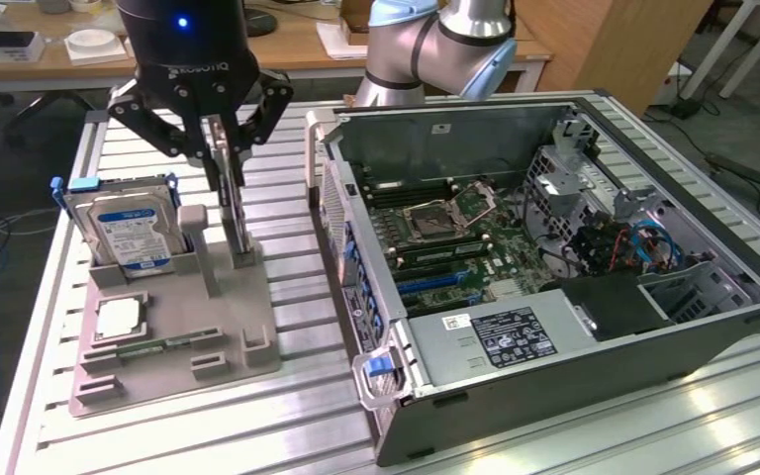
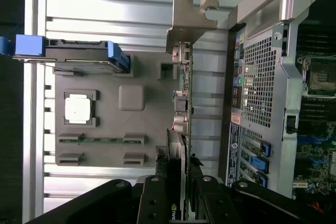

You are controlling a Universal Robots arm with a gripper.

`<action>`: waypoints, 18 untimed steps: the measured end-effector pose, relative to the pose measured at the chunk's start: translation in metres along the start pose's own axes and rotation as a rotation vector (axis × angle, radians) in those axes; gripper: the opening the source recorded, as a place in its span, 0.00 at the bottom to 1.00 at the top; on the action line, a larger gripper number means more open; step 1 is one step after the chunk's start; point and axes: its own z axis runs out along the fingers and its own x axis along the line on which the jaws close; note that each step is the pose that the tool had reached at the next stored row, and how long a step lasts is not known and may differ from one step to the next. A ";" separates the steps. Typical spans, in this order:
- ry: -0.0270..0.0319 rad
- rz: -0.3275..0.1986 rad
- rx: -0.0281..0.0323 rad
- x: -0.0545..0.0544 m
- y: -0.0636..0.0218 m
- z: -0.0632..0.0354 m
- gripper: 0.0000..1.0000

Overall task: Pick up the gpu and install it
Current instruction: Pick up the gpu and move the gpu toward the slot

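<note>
Well, at the exterior view's upper left, the gripper [image 1: 229,148] pinches the upright gpu [image 1: 233,220] in the holder [image 1: 241,322], beside the drive [image 1: 123,228].

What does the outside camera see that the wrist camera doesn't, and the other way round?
Exterior view: the robot arm's grey elbow, the wooden desk behind, and blue cables inside the open computer case.
Wrist view: the silvery bracket on the gpu, seen end-on, and the mesh holes in the case's back panel.
Both: the gripper closed on the gpu standing in the grey holder, the hard drive and the processor chip.
</note>
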 end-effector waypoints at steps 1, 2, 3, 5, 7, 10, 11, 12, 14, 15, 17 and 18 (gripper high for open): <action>-0.0001 0.000 -0.0001 0.000 0.0000 -0.0006 0.26; 0.0000 0.000 -0.0001 0.000 0.0000 -0.0012 0.26; 0.0000 0.000 -0.0001 0.000 0.0000 -0.0018 0.26; 0.0000 0.000 -0.0001 0.000 0.0001 -0.0031 0.26; 0.0000 0.000 -0.0002 0.000 0.0001 -0.0045 0.26; -0.0001 0.000 -0.0002 0.000 0.0001 -0.0068 0.26; 0.0000 0.000 -0.0002 0.000 0.0001 -0.0076 0.26; -0.0001 0.000 -0.0002 0.000 0.0001 -0.0083 0.26; -0.0001 0.000 -0.0003 0.000 0.0001 -0.0091 0.26; -0.0001 0.000 -0.0002 0.000 0.0002 -0.0096 0.26; 0.0000 0.000 -0.0003 -0.001 0.0002 -0.0108 0.26; 0.0000 0.000 -0.0003 -0.001 0.0002 -0.0114 0.26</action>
